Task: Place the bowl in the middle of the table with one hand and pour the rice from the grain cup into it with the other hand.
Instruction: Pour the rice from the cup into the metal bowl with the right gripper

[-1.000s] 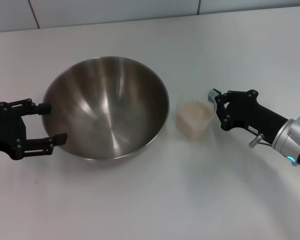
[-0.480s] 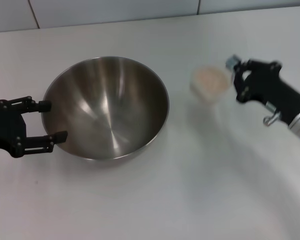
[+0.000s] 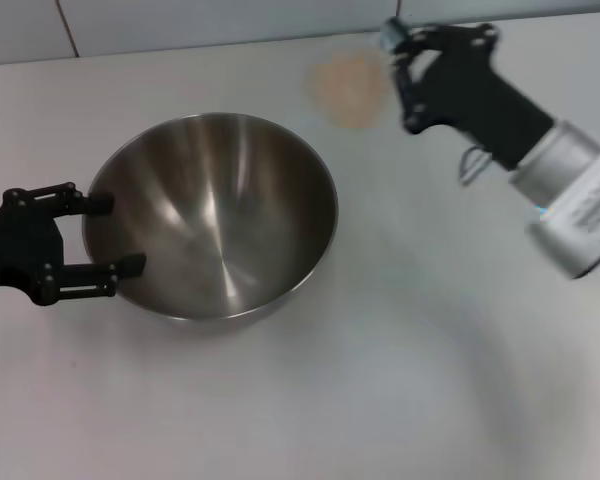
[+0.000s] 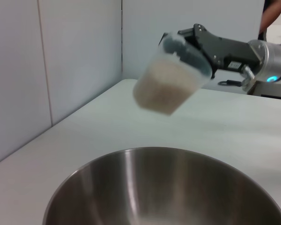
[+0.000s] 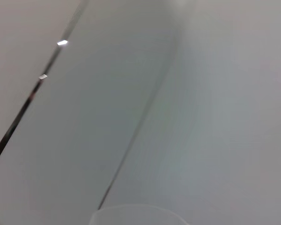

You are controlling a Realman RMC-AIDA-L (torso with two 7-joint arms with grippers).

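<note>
The large round stainless-steel mixing bowl (image 3: 212,214) sits upright on the plain white matte table (image 3: 380,400), its open mouth facing up and its brushed interior bare of grains in the head view. At the bowl's left side the black two-finger left gripper (image 3: 98,234) has its fingers spread, one fingertip just beside the rim toward the far side and the other over the bowl's opening toward the near side; neither can be seen pinching the metal. Beyond the bowl and to its right, the black two-finger right gripper (image 3: 401,62), on a silver and white arm, holds the small clear plastic grain cup (image 3: 348,88) in the air, fingers closed on its rim end. In the left wrist view the cup (image 4: 171,79) is tilted, its long axis slanting so that the base points down toward the bowl (image 4: 168,187) and the mouth points up and back into the right gripper (image 4: 182,44). The off-white rice (image 4: 160,89) lies as a heap inside the cup, filling most of it. The cup hangs clear of the bowl's far rim, not touching it, with the pale wall panels (image 4: 56,70) behind the table's far edge
</note>
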